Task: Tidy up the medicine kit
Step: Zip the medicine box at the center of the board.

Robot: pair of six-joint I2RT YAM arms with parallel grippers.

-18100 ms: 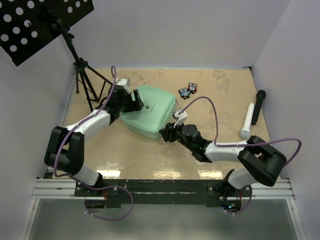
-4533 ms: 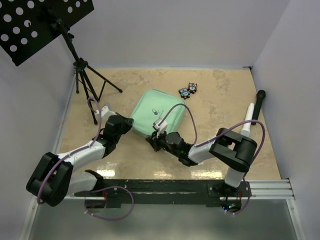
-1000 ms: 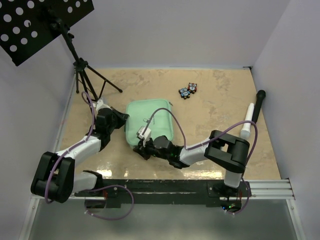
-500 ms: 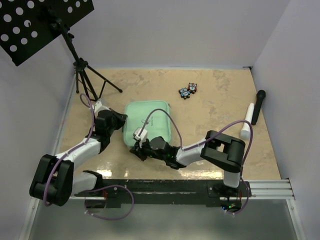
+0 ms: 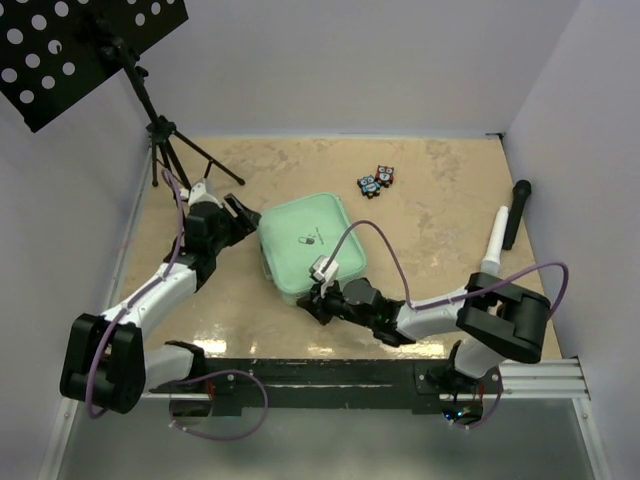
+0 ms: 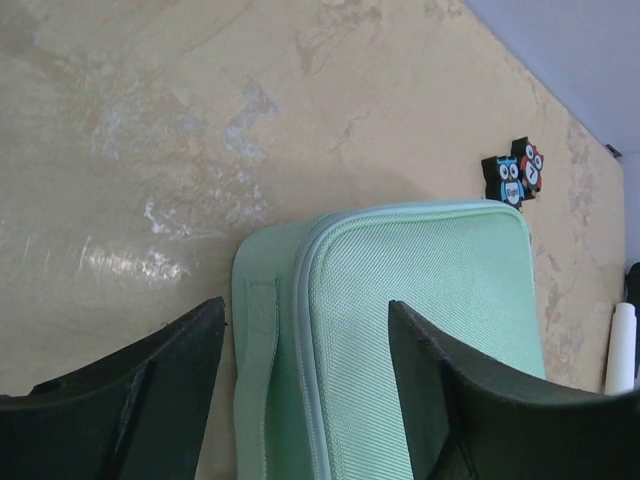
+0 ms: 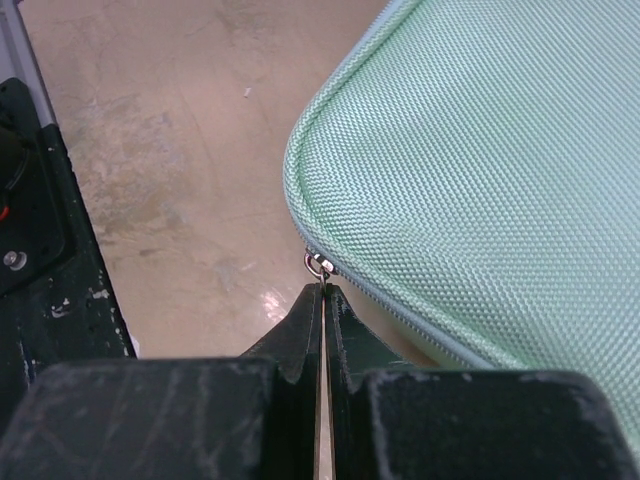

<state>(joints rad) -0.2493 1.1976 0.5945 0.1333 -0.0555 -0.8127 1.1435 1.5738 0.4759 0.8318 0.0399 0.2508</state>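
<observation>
Just let go on the left. Left gripper [image 5: 244, 222] now spread wide, one finger [image 6: 140, 390] to each side of the medicine kit [image 5: 305, 245], clamped on nothing; a second ago, pinched nearly shut at that same end. From the left wrist view, straddling the kit's end strip [image 6: 262, 340], with no clear contact.

Swung round and shifted on the tabletop [image 5: 430, 170] in that same half second. Kit now lying flat near the middle, a little left of centre, lid up with the small mark [image 5: 309, 238] showing and one corner turned toward the arm bases.

Right gripper [image 7: 323, 292] pressed fully together on the small metal zip pull [image 7: 318, 264] at the kit's near corner, as before. Possibly a short stretch of zip already parted behind the pull; too little of the seam in view to say.

For the task: bracing hold gone, only the pull linking robot and kit. Most likely a pause to regrip the left end in its new position before dragging the zip further round the edge. Without a fresh hold there, a real risk of sliding the whole kit rather than running the zip. Nothing sorted yet; opening step in hand. Owl figures [image 5: 377, 180] and white microphone [image 5: 493, 245] well apart from the kit.
</observation>
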